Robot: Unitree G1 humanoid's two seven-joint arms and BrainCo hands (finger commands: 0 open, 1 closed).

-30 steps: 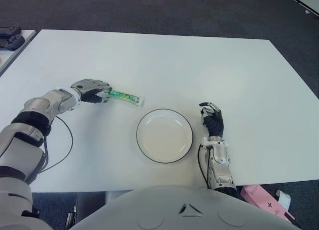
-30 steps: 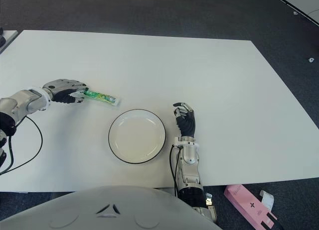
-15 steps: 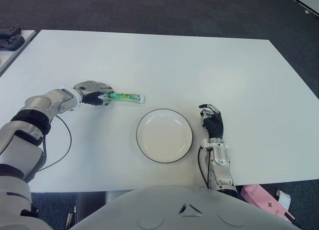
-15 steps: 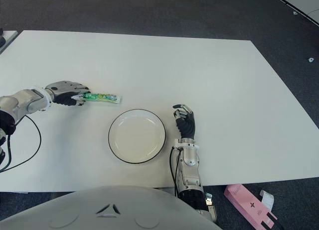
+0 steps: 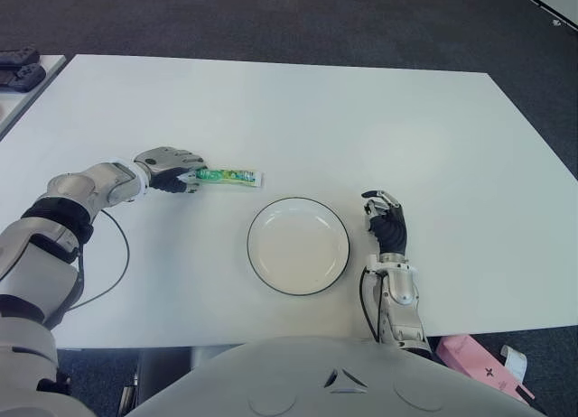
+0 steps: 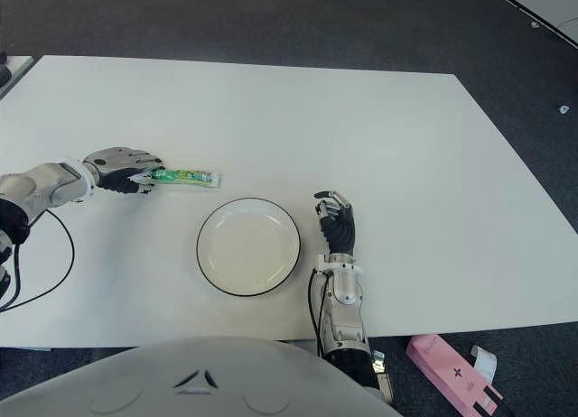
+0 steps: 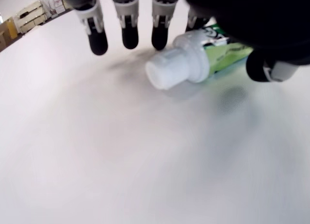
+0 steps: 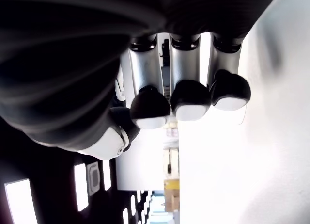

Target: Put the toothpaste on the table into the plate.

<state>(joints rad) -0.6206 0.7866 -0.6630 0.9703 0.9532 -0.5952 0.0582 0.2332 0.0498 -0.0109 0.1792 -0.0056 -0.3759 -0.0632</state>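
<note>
Where eye views hide cap, white screw cap shown by left wrist view; green toothpaste (image 5: pixel 228 175) (flat on table (image 5: pixel 361 128)) between open left hand (image 5: pixel 168 168) fingers (image 7: pixel 128 25); right hand (image 5: pixel 386 226) curled empty beside plate (image 5: pixel 298 245).

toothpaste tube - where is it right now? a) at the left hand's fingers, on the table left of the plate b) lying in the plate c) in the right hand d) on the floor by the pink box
a: the toothpaste tube has its cap end at the left hand, over the table and left of the empty plate; the right hand, right of the plate, holds nothing.
</note>
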